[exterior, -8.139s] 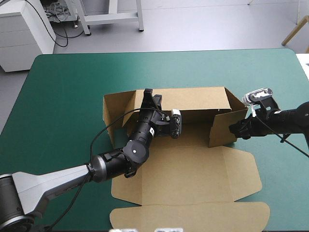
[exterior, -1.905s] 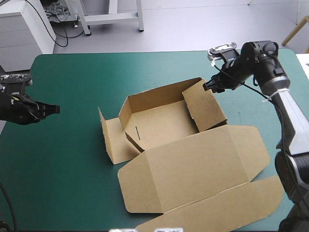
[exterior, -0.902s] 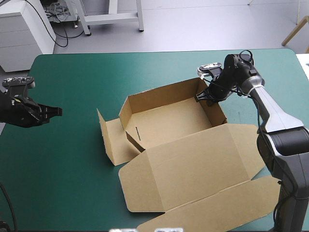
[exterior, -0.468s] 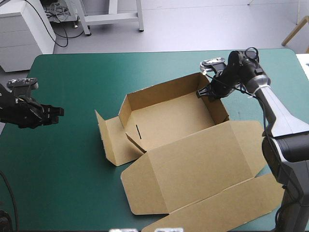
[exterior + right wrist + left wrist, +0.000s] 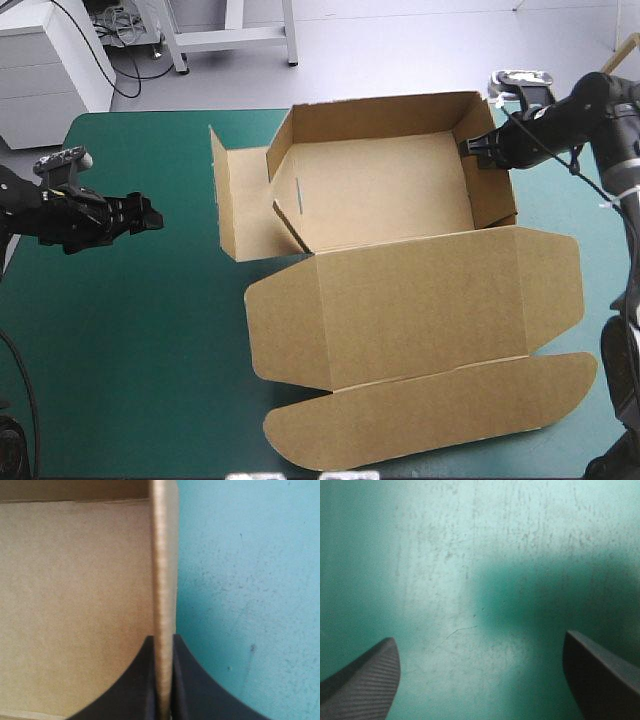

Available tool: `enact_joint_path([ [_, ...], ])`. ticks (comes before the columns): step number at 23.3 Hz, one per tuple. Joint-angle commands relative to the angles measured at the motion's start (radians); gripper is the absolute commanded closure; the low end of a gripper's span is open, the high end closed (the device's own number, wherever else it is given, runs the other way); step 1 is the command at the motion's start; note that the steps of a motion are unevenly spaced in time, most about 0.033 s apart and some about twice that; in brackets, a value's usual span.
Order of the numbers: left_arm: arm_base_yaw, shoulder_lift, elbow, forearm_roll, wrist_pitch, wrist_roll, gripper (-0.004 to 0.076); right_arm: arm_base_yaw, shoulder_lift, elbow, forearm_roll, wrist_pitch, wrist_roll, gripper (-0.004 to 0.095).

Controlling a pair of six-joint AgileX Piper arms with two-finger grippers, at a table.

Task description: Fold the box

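box (image 5: pixel 400 300): light, stiff board, we reckon it flexes at creases | right gripper (image 5: pixel 470 149), upper right, pinches the wall rim, our best hold | left gripper (image 5: pixel 150 214), mid-left, spread wide, empty

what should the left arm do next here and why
Probably bring the left claw across to the splayed left flap of the box. The right claw is shut on the right wall, while the left claw is open over bare teal-green cover, apart from the board, and that flap is not yet tucked.
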Motion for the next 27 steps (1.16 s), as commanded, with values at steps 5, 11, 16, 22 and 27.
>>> enact_joint_path([
  [5,-0.001,-0.012,-0.031,-0.275,-0.051,0.137,0.0092,-0.039,-0.113,-0.026,0.277,-0.021,-0.049,0.0927],
  [11,-0.003,-0.010,-0.031,-0.472,-0.009,0.255,0.0095,0.053,-0.089,-0.026,0.224,-0.054,-0.037,0.0927],
  [16,-0.003,-0.010,-0.031,-0.526,0.070,0.276,0.0107,0.079,-0.022,-0.022,0.240,-0.092,-0.007,0.0927],
  [22,-0.003,-0.010,-0.031,-0.536,0.121,0.292,0.0108,0.166,0.064,0.017,0.244,-0.157,0.019,0.0927],
  [27,-0.003,-0.014,-0.031,-0.553,0.141,0.294,0.0108,0.246,0.104,0.068,0.244,-0.247,0.030,0.0926],
])
